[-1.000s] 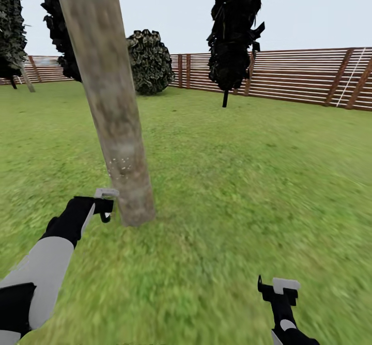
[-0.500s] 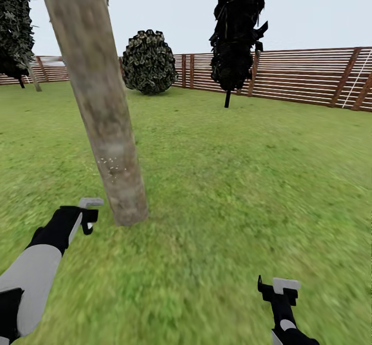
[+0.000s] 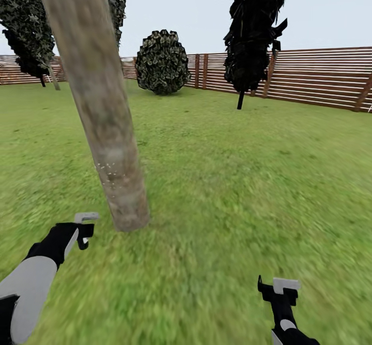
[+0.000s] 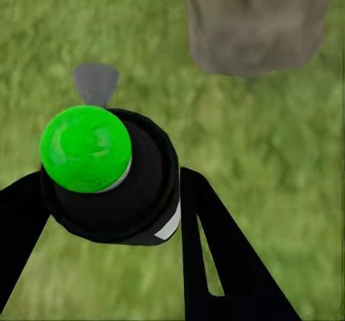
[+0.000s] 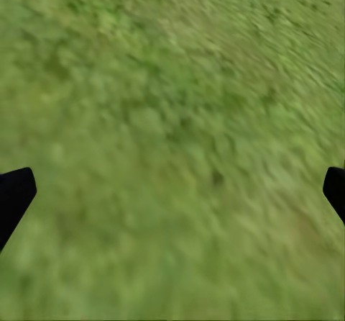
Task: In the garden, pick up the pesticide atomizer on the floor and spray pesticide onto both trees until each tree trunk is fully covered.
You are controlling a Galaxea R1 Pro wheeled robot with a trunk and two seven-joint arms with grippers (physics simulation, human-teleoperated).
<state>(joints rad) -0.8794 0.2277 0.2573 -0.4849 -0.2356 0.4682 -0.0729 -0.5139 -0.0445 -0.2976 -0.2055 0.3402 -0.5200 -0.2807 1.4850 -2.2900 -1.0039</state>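
Between your left gripper's (image 4: 115,213) two black fingers (image 4: 215,256) sits the pesticide atomizer (image 4: 108,173), clamped at its black body, with the bright green cap facing the wrist camera and a grey nozzle tip (image 4: 95,83) poking out beyond it. From the head view the grey piece (image 3: 86,216) above the left gripper (image 3: 77,231) is part of the gripper itself; the bottle is hidden behind the black hand.

Just beyond the nozzle stands the tree trunk (image 3: 98,102), a thick mottled grey-tan column leaning slightly, its top cut off by the frame so you cannot see the crown. A scatter of tiny white specks, the pesticide (image 3: 108,174), shows low on the bark; how far round it reaches you cannot tell. In the left wrist view the trunk's base (image 4: 255,22) is blurred and partly cropped.

Your right gripper (image 3: 279,291) hangs low over the grass (image 3: 248,179), its fingers (image 5: 14,195) spread wide apart at the edges of the wrist picture with nothing but blurry lawn between them.

Farther off, a round bush (image 3: 161,62) and a dark, narrow tree (image 3: 254,30) stand before the slatted fence (image 3: 320,79).
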